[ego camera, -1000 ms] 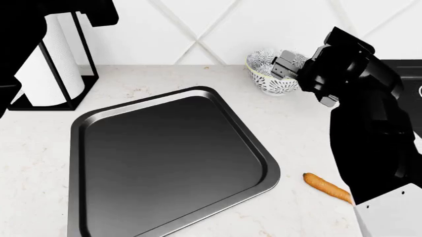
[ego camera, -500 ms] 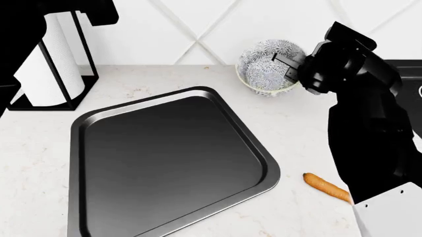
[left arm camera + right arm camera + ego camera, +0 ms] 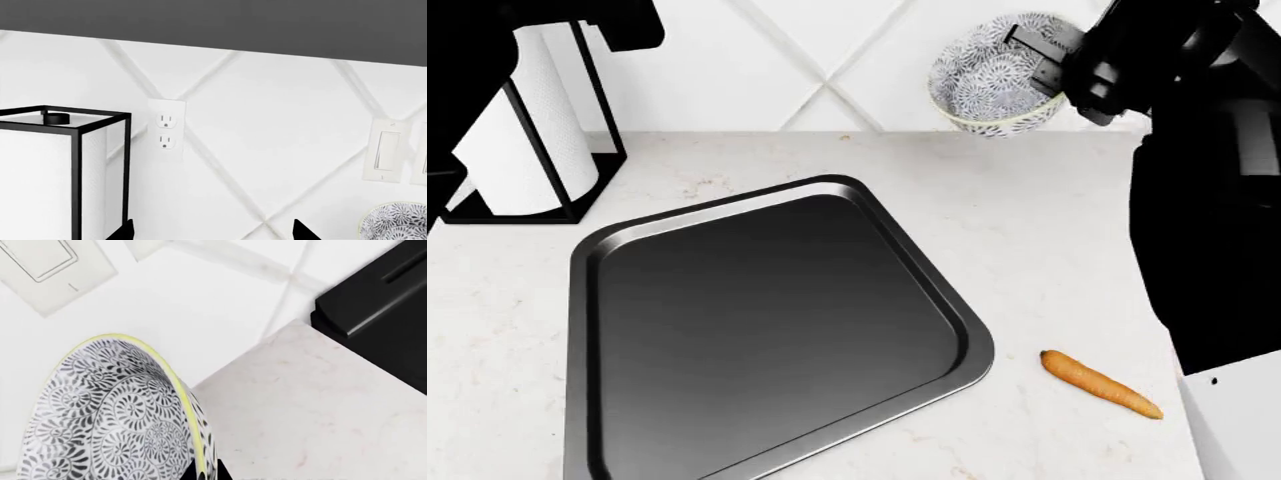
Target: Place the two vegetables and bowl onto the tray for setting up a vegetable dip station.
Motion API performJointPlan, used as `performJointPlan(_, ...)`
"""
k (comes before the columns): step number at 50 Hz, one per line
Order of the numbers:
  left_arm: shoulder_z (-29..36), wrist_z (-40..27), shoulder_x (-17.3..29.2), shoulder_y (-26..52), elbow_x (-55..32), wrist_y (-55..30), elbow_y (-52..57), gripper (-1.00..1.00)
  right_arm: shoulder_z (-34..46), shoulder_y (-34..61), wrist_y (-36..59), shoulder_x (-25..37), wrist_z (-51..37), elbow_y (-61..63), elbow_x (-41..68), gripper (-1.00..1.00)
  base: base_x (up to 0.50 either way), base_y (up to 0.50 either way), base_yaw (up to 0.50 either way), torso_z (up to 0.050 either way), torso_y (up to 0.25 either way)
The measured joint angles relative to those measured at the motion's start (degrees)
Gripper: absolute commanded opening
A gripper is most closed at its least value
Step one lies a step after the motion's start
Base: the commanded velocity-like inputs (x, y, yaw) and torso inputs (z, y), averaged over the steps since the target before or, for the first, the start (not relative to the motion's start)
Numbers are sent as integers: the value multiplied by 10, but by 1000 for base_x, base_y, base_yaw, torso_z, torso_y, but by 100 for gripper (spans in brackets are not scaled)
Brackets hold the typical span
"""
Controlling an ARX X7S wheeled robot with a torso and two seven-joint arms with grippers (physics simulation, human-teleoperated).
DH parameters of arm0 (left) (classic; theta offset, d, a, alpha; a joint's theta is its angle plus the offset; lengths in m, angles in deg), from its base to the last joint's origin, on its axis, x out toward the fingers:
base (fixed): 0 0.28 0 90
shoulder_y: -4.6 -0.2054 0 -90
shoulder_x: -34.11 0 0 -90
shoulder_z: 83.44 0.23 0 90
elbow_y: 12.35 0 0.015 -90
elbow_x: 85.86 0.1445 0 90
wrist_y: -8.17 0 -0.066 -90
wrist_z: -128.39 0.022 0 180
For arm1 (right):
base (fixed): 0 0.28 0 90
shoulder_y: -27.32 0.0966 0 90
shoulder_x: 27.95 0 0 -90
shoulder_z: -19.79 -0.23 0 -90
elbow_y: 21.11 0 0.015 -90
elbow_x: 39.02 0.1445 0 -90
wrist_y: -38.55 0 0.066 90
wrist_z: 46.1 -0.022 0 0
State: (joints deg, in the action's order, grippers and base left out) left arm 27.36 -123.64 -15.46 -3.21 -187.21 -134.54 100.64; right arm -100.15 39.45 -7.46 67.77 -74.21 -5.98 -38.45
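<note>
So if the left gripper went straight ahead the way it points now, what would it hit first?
Most likely the wall. Only the left gripper fingertips show in its wrist view, aimed at bare tile between the paper towel holder and the bowl. Depth is unclear, but nothing else appears in that line.

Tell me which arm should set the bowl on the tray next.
Right. The right gripper already holds the bowl by its rim, lifted and tilted above the counter beyond the tray's far right corner. The left gripper is up by the paper towel holder, facing the wall, holding nothing visible.
</note>
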Motion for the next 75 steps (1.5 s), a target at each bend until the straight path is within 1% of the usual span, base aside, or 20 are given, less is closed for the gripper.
performJointPlan(4,0,0,1,0,0,1,0,100,-7,0,39,-6,-2,37,8,-100,0,0,0,0,0)
performJointPlan(9,1,0,2,0,1,1,0,100,-19,-17,136,-22,-5,136,29,-100,0,0,0,0,0)
performJointPlan(12,1,0,2,0,1,2,0,100,-25,-31,198,-31,-21,199,67,-100,0,0,0,0,0)
performJointPlan(20,3,1,3,-1,3,3,0,100,-25,-79,327,-45,-122,337,236,-100,0,0,0,0,0)
performJointPlan(28,5,1,3,-1,3,3,-1,100,3,-130,394,-51,-274,413,465,-100,0,0,0,0,0)
performJointPlan(33,6,1,4,-1,3,4,-1,100,38,-156,407,-53,-356,438,596,-100,0,0,0,0,0)
performJointPlan(38,7,1,4,-1,3,5,-1,100,76,-177,407,-54,-420,453,705,-100,0,0,0,0,0)
performJointPlan(47,8,2,4,0,4,6,-1,100,141,-210,392,-52,-492,467,843,-100,0,0,0,0,0)
performJointPlan(57,9,3,5,-1,4,7,-1,100,193,-238,378,-48,-523,472,920,-100,0,0,0,0,1)
performJointPlan(75,12,5,7,-1,6,9,-2,100,264,-255,343,-47,-519,469,979,-100,0,0,0,0,0)
